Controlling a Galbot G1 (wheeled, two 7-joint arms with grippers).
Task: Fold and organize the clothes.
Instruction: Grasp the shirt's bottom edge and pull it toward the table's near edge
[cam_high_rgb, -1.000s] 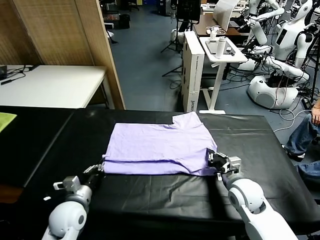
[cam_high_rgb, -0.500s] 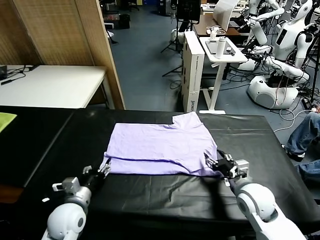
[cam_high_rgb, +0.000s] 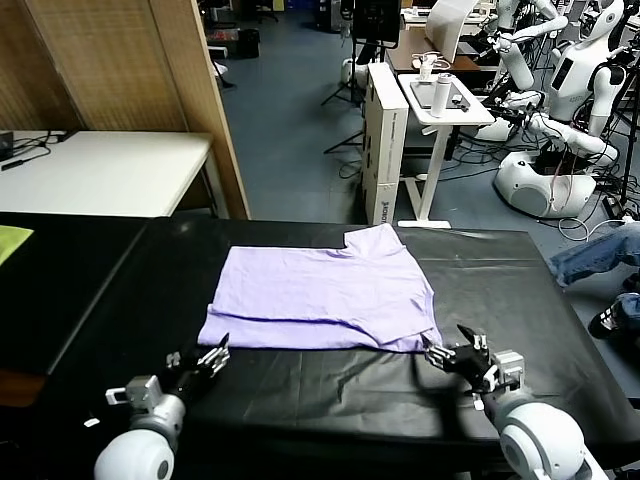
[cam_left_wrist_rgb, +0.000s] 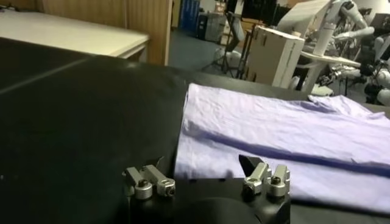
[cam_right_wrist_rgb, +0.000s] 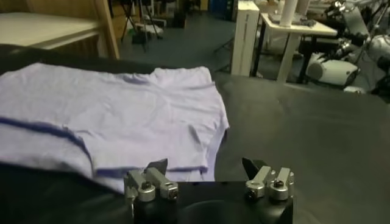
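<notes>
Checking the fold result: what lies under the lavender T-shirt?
The T-shirt lies folded flat on the black table cover, one layer over another. Anything between the layers is hidden. Both hands are open, off the cloth.

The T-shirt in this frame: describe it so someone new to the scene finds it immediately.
On the black table in front of the robot, between the open left gripper and open right gripper, lies the T-shirt. It is folded flat, the only lavender item there.
</notes>
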